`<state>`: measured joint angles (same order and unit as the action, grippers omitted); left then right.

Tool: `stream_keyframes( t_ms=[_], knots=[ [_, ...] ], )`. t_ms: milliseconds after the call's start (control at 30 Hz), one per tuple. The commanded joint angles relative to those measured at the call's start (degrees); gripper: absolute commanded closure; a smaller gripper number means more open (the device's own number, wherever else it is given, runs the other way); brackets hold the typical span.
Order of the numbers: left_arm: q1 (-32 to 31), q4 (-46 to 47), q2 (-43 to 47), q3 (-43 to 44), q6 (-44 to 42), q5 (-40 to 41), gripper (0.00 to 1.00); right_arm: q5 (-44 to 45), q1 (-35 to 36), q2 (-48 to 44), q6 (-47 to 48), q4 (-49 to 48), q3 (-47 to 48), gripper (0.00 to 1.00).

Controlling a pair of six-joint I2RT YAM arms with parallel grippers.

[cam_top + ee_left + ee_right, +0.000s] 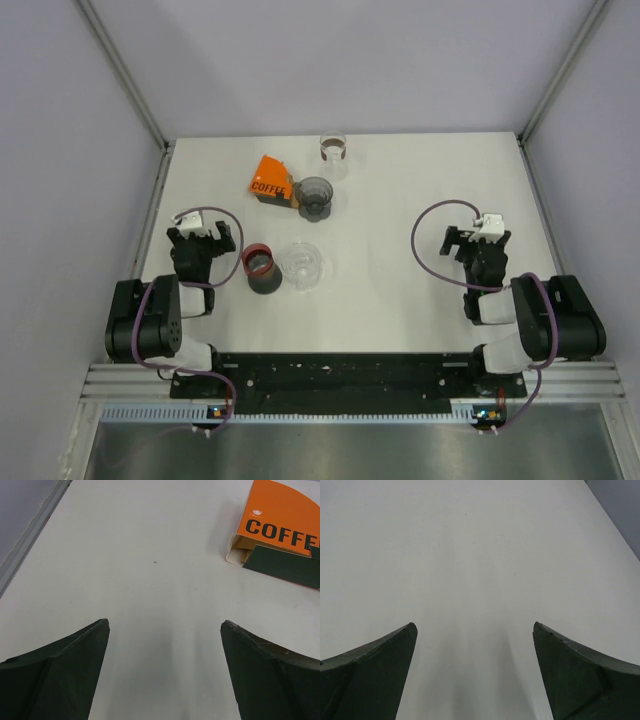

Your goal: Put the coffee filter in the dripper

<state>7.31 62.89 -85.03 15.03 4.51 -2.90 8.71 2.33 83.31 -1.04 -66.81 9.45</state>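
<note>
An orange box marked COFFEE (268,180) lies at the table's back left, and its open end shows in the left wrist view (280,525). No loose filter is in view. A dark grey dripper (315,196) stands just right of the box. A clear round vessel (301,264) sits nearer the middle. My left gripper (200,232) is open and empty over bare table (165,630), left of and nearer than the box. My right gripper (478,240) is open and empty over bare table on the right (475,630).
A dark cup with a red rim (259,267) stands beside the clear vessel, close to my left gripper. A clear glass (333,150) stands at the back edge. Grey walls and metal rails (160,190) bound the table on the left, the right and behind.
</note>
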Motion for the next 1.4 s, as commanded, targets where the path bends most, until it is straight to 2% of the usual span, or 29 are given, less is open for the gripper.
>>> stream_keyframes(
  t_ms=[0, 133, 200, 267, 333, 433, 567, 667, 700, 767, 833, 933, 1000, 1100, 1233, 1367],
  knots=[
    [-0.28, 1.88, 0.31, 0.88, -0.12, 0.61, 0.01, -0.80, -0.22, 0.10, 0.16, -1.93, 1.53, 0.01],
    [-0.19, 1.88, 0.22, 0.97, -0.21, 0.70, 0.01, -1.24, -0.48, -0.07, 0.07, -2.10, 1.54, 0.01],
    [-0.28, 1.27, 0.22, 1.40, -0.99, -1.66, 0.01, -0.98, -0.48, -2.78, -0.10, 2.18, 2.75, 0.01],
    [-0.28, 0.82, 0.31, 1.41, -1.26, -2.29, 0.05, -0.36, -0.48, -8.13, -0.28, 12.17, 6.95, 0.01],
    [-0.28, -0.04, 1.27, 1.76, 0.05, 1.02, 0.04, 0.25, -0.48, -11.83, -2.89, 24.91, 12.14, 0.01],
    [-0.11, -4.79, 3.55, 3.42, 1.11, 2.28, 0.01, -3.94, -0.40, -12.91, -8.09, 40.30, 21.10, 0.01],
    [1.56, -29.87, 8.64, 15.26, 4.27, 6.32, 0.01, -9.84, 2.32, -11.07, -12.76, 55.44, 31.75, 0.01],
    [4.81, -40.97, 11.81, 24.50, 3.93, -1.99, 0.03, -8.89, 7.23, -10.45, -13.03, 61.95, 36.94, 0.03],
    [5.25, -44.66, 12.78, 27.31, 1.66, -5.59, 0.04, -7.15, 8.91, -10.10, -12.76, 63.45, 38.43, 0.03],
    [5.43, -56.85, 14.19, 33.81, -7.62, -19.62, 0.08, -6.16, 12.51, -9.22, -11.71, 66.70, 41.16, 0.04],
    [4.91, -76.16, 14.37, 41.98, -21.24, -35.44, 0.10, -7.12, 15.15, -8.61, -11.09, 70.48, 43.71, 0.04],
    [4.03, -102.55, 13.58, 51.83, -38.20, -43.85, 0.11, -11.16, 17.62, -8.07, -11.00, 73.48, 46.27, 0.04],
    [3.68, -113.65, 14.02, 54.31, -48.85, -44.30, 0.11, -13.10, 19.02, -8.07, -11.09, 73.49, 46.27, 0.04],
    [2.10, -119.31, 14.81, 54.41, -58.72, -39.49, 0.09, -14.07, 20.96, -8.07, -10.48, 73.92, 46.18, 0.04],
    [-4.39, -120.11, 13.41, 54.14, -61.02, -30.87, 0.10, -14.42, 22.28, -7.99, -10.21, 74.28, 45.92, 0.04],
    [-9.85, -118.27, 11.56, 53.71, -60.59, -28.22, 0.12, -15.04, 22.72, -8.07, -10.12, 74.89, 45.48, 0.04]
  ],
)
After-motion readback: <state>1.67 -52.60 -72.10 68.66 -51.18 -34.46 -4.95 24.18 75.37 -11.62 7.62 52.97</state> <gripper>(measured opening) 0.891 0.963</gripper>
